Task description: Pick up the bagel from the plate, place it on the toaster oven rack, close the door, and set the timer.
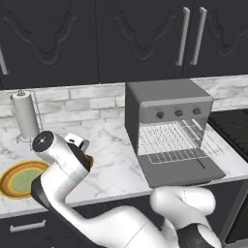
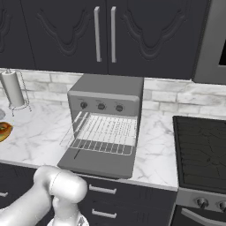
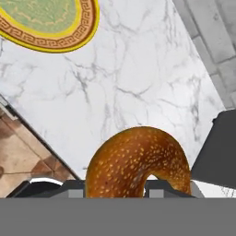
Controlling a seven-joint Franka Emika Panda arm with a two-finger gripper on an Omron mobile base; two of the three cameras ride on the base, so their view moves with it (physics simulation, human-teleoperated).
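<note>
Gripper (image 3: 115,191) pinches the bagel (image 3: 138,161), held above the marble counter (image 3: 138,69) just off the plate (image 3: 50,23) near the front edge. Carry level to the toaster oven rack (image 1: 177,140) over the dropped door (image 1: 186,169); set down well inside, clear of the front edge

Even, flat rendered light throughout, shadows faint, no glare, edges soft and slightly pixelated.

Worktop layout, toaster oven open

The toaster oven (image 1: 167,104) stands on the worktop (image 1: 114,155) against the back wall, its door (image 1: 186,170) folded down in front and the toaster oven rack (image 1: 177,140) slid out over it. Left of it lies the plate (image 1: 17,180); behind the plate stands a paper towel holder (image 1: 24,116). The bagel (image 3: 138,163) hangs above the worktop, between plate and oven.
</note>
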